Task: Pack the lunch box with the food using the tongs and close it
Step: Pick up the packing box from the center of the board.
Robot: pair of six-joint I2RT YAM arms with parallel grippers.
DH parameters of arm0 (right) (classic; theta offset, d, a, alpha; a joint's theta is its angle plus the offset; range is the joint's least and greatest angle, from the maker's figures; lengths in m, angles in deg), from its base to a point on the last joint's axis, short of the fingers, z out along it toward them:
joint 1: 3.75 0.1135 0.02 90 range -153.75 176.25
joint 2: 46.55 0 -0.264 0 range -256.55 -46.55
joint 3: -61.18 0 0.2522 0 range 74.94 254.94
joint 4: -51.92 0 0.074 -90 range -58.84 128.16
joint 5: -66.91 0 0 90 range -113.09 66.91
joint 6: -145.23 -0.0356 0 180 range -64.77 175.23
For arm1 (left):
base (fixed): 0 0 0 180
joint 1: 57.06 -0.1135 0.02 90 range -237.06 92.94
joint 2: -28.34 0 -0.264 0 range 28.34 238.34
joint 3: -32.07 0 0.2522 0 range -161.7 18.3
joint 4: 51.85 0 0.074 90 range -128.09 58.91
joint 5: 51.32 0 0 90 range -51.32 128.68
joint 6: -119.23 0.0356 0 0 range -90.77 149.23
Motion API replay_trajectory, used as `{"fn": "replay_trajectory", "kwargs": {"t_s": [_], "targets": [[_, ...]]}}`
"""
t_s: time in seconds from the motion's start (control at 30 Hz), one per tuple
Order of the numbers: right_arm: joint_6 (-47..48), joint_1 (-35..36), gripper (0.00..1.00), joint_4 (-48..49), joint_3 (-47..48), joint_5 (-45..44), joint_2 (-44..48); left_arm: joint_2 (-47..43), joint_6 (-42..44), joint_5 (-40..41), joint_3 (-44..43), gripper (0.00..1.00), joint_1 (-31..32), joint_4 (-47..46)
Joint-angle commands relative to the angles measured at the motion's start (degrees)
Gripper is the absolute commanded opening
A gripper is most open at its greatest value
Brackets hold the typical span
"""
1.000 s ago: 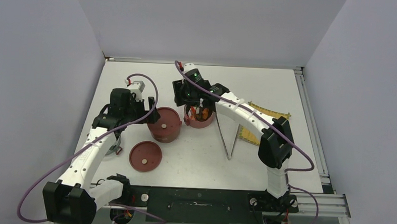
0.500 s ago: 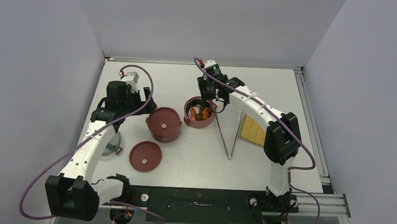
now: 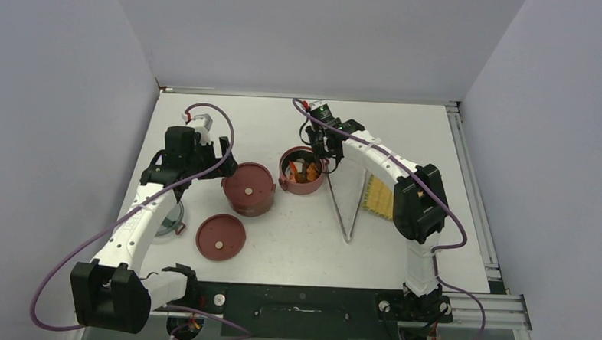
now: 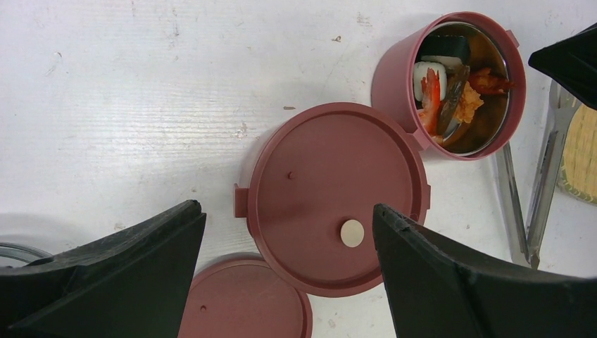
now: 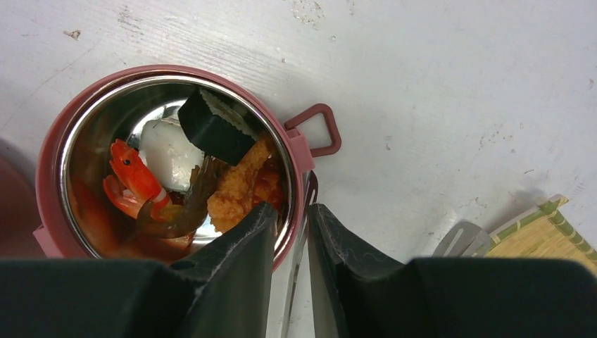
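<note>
The right gripper (image 5: 292,209) has its fingers almost together astride the rim of the lunch box's open bowl (image 5: 176,70), one inside, one outside; whether they pinch it cannot be told. The food (image 5: 236,186) lies in that bowl. In the top view, the tongs (image 4: 548,183) lie just right of it, and the left gripper (image 4: 285,210), spread wide, hangs over the lidded bowl (image 3: 247,189) just left of it.

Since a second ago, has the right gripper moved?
Yes. In the top view the right gripper swung rightward, from above the open bowl's left side to its right rim.
</note>
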Motion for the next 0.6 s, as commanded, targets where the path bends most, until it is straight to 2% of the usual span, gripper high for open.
{"fn": "replay_trajectory", "kwargs": {"t_s": [0.0, 0.57], "targets": [[-0.3, -0.5, 0.23, 1.4, 0.2, -1.8, -0.9, 0.0, -0.1, -0.7, -0.5, 0.88, -0.3, -1.5], [-1.4, -1.0, 0.22, 2.4, -1.5, 0.0, -3.0, 0.3, -0.2, -1.1, -0.5, 0.88, -0.3, -1.3]]}}
